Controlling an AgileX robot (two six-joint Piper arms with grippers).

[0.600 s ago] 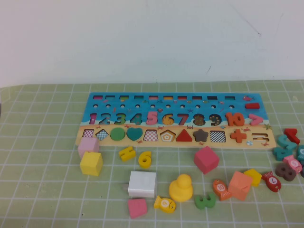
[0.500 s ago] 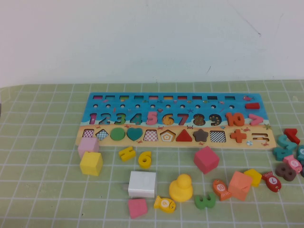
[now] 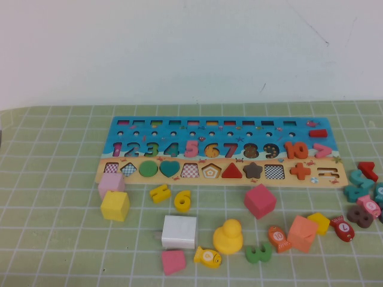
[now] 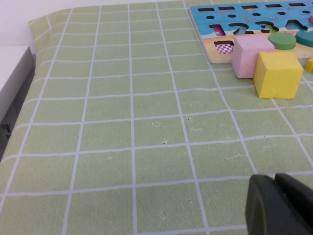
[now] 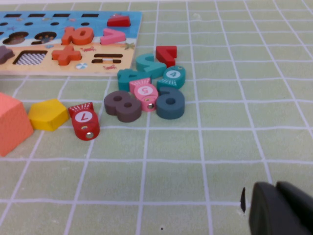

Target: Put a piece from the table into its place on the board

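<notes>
On the green gridded table (image 3: pixel 54 239), the long puzzle board (image 3: pixel 119 125) lies flat toward the far side, its blue upper part carrying coloured numerals and its tan lower strip holding shape pieces. Just in front of the tan strip, resting on the mat, is the yellow numeral 6 (image 3: pixel 182 201), apart from the board and untouched by either arm. Beside it to the left lies an angular yellow numeral (image 3: pixel 160 193). Further left, a pink block (image 3: pixel 111 182) touches the board's near edge with a yellow cube (image 3: pixel 115 205) right against it. A white cube (image 3: pixel 179 231), a yellow duck-like figure (image 3: pixel 228 236), a magenta cube (image 3: pixel 260 200), a green 3 (image 3: pixel 258 253) and an orange block (image 3: pixel 301 232) are scattered nearer the robot. A cluster of teal, brown and pink pieces (image 3: pixel 362 197) sits off the board's right end.

Neither arm appears in the high view. The left gripper (image 4: pixel 281 205) shows only as dark fingertips at the edge of its wrist view, pressed together with nothing between them, low over bare mat well away from the pink block and yellow cube. The right gripper (image 5: pixel 281 210) likewise shows dark fingertips close together and empty, over bare mat near the cluster with the brown 8 (image 5: pixel 122 105).
</notes>
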